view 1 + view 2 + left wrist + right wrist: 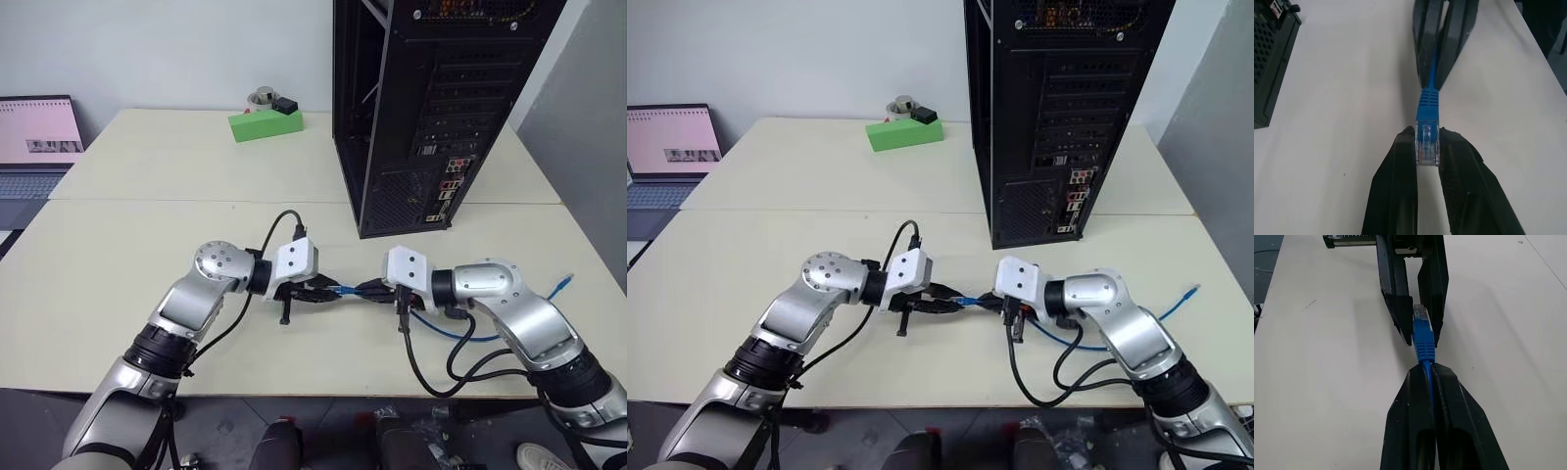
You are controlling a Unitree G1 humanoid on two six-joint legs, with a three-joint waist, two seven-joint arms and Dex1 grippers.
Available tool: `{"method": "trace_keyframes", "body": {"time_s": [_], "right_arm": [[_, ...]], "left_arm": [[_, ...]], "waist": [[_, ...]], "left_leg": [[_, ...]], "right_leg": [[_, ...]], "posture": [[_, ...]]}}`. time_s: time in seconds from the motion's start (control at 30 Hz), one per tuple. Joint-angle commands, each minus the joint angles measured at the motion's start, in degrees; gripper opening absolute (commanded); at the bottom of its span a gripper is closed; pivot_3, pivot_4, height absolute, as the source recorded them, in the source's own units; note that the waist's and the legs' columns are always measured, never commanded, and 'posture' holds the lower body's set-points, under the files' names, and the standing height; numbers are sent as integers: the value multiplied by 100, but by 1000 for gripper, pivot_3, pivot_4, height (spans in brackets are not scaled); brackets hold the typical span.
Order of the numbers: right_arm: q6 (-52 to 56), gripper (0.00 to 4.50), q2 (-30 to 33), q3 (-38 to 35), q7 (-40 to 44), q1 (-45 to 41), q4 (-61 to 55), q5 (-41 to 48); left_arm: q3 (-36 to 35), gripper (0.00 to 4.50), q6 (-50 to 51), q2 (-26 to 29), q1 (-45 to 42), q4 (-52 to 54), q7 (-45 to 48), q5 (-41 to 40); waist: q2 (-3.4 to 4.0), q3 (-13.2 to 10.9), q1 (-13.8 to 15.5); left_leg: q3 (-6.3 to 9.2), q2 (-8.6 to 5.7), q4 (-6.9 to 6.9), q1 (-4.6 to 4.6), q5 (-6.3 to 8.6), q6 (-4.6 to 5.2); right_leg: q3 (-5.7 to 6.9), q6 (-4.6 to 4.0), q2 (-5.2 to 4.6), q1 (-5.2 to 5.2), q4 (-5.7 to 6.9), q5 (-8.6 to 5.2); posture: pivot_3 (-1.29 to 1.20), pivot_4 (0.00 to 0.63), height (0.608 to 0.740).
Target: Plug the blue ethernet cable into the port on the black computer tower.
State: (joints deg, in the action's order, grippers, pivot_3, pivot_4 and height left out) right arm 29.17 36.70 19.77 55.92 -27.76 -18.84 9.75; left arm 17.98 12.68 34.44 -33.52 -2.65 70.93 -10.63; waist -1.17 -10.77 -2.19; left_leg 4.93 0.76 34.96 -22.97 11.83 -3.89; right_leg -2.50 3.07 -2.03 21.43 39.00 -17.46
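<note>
Both arms face each other, left fingers (1400, 161) and right fingers (1410, 396) pinching the blue ethernet cable (1428, 105) (plug leftward).

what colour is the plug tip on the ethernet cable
Clear, see-through plastic plug on the bright blue ethernet cable; it shows best in the left wrist view.

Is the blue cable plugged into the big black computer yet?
Not yet. The blue ethernet cable's clear plug sits between the left gripper's fingers above the table, while the right gripper pinches the cord, away from the black computer tower.
</note>
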Motion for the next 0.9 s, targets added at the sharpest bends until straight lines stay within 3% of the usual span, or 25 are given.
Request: {"method": "trace_keyframes", "body": {"time_s": [0.03,0.2,0.37,0.6,0.77,0.9], "right_arm": [[-139,0,16,-76,71,-101,-221,15],[-245,1238,133,-121,212,-176,-161,-14],[41,2228,407,-715,429,-227,-86,468],[1419,3722,-153,-1619,-58,191,-250,1848],[2103,3737,-539,-1883,-463,250,-359,2466],[2356,3737,-821,-1923,-748,242,-357,2753]], "left_arm": [[-69,325,-178,15,-28,-28,-47,114],[-108,324,-395,-60,-11,-80,-99,150],[-270,324,-1069,-239,80,-163,-316,167],[-377,323,-4563,-218,386,-665,-1472,1376],[-561,321,-6499,-93,341,-1258,-2509,2268],[-713,313,-7172,-115,426,-1388,-3158,2617]], "waist": [[0,0,0],[0,0,-1],[0,0,32],[-1,1,30],[-1,1,37],[-1,1,37]], "left_leg": [[0,0,0,0,0,0],[0,0,0,0,0,0],[0,-1,2,-1,0,0],[1,1,1,1,0,0],[1,-1,2,0,0,0],[1,-1,2,-1,0,0]], "right_leg": [[0,0,0,0,0,0],[1,0,0,0,0,0],[0,0,-1,-1,-1,0],[-1,-1,-1,-1,0,1],[-2,-1,-3,-2,1,1],[0,-1,-3,-1,0,1]], "posture": [[0,150,740],[0,150,740],[0,150,740],[0,150,740],[0,150,740],[0,150,740]]}}
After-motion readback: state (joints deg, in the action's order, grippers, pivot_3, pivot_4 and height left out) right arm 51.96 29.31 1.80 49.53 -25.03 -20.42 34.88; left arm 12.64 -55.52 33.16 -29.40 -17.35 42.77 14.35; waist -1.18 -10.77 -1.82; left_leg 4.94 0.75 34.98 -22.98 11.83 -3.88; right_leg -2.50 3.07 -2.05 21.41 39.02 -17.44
